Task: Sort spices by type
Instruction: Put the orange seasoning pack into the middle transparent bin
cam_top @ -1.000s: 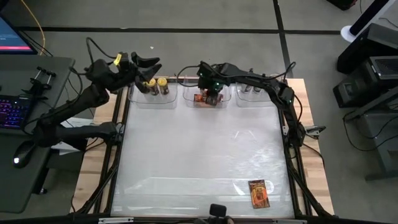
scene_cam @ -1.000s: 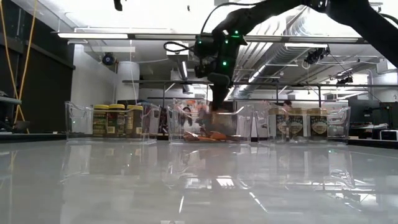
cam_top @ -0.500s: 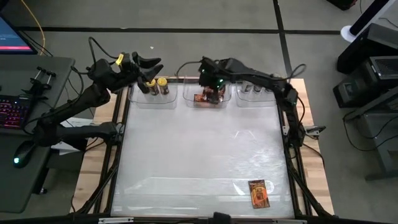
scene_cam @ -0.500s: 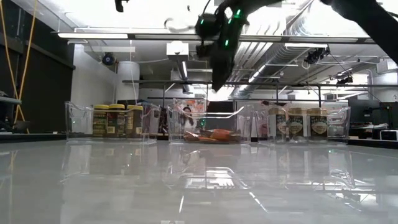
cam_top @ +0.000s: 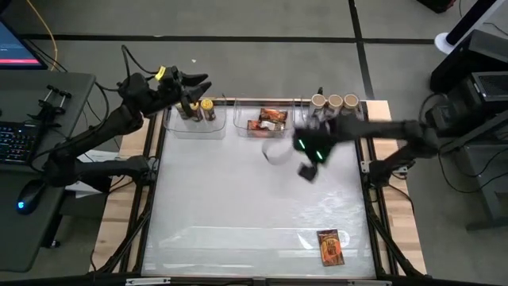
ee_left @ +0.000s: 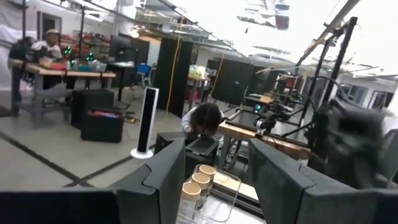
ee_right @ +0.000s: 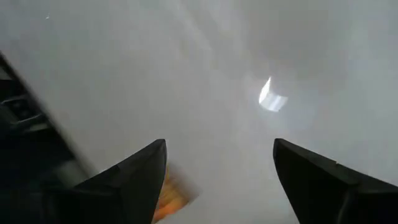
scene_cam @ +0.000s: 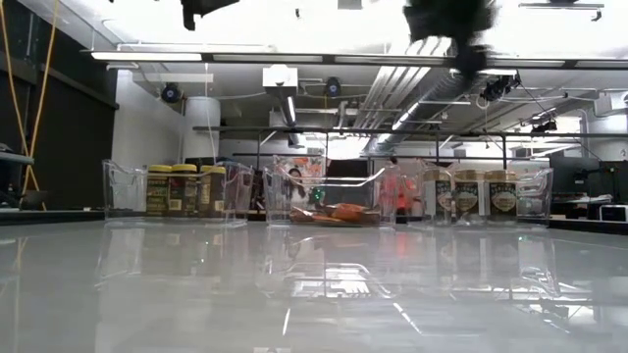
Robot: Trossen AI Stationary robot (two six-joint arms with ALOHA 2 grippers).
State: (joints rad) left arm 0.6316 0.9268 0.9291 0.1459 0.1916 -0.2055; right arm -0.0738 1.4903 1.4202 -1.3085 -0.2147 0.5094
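Note:
Yellow-lidded jars [cam_top: 200, 108] stand in the far-left clear bin and tan-lidded jars [cam_top: 334, 101] in the far-right one. Red-orange packets [cam_top: 270, 121] lie flat in the middle bin. One more packet [cam_top: 331, 246] lies flat on the table near its front edge. My left gripper [cam_top: 197, 82] hovers open above the yellow-lidded jars, nothing between its fingers [ee_left: 168, 168]. My right gripper [cam_top: 306, 159], blurred, hangs high over the table just near of the bins. It points down and is open and empty [ee_right: 221, 146].
Three clear bins [scene_cam: 329, 196] stand in a row along the far edge. The glossy white tabletop [cam_top: 238, 199] stretches bare between the bins and the lone packet. A desk with keyboard and mouse [cam_top: 24, 151] stands beyond the table's left edge.
My right gripper has risen out of the middle bin and swung fast toward the table's near right, away from the bins, turning as it went. The packets stay lying in that bin.

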